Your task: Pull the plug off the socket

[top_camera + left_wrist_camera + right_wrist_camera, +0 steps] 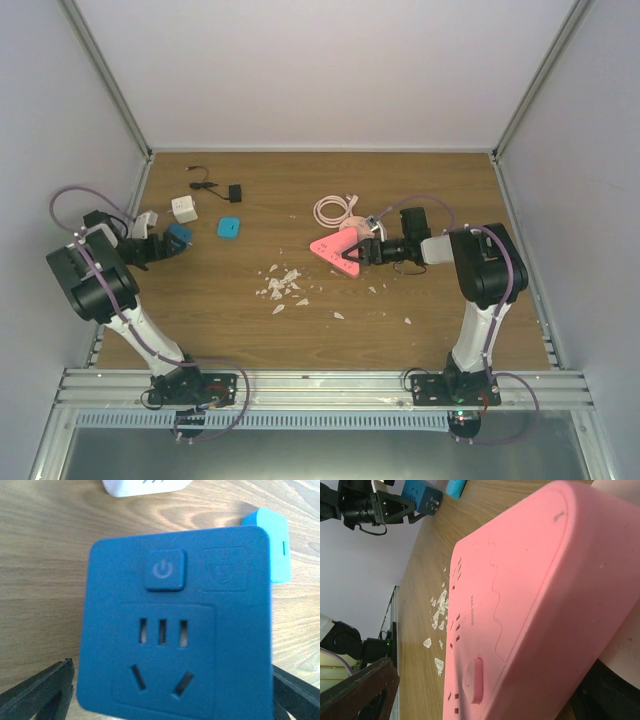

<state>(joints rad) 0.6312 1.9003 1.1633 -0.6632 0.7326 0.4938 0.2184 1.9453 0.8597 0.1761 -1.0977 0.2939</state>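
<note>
Wooden table point(420, 190). Pink triangular socket point(333, 248) lies flat right of centre. The right gripper point(358, 253) is spread loose around its right corner, not clamped. Blue cube plug point(179, 235) sits at far left, well apart from the socket, between the left gripper point(165, 243) fingers; grip unclear. White scraps point(283, 283) mid-table.

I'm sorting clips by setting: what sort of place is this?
Probably a robotics lab test cell: white walls box in a wooden table, and the left arm and right arm are bolted to a metal rail at its edge.
</note>
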